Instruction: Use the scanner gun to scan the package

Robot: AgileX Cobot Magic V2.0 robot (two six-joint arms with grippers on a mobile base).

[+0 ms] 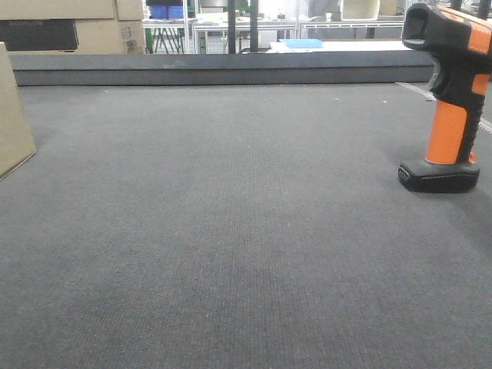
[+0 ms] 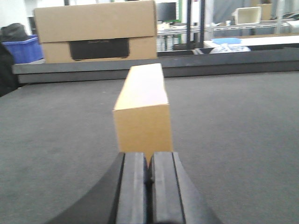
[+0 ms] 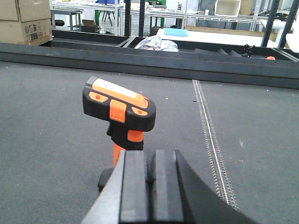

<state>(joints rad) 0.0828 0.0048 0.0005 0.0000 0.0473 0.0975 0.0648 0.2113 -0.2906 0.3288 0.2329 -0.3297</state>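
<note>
I see the package [image 2: 142, 112] upright on the dark table [image 1: 231, 231] just ahead of my left end effector [image 2: 148, 175], whose pads are pressed together on nothing. My right end effector [image 3: 148, 172] is likewise clenched and empty, just behind the scanner gun [image 3: 119, 109], which stands on its foot. Wide bare mat lies between them; a raised ledge [image 1: 223, 68] bounds the far edge.
</note>
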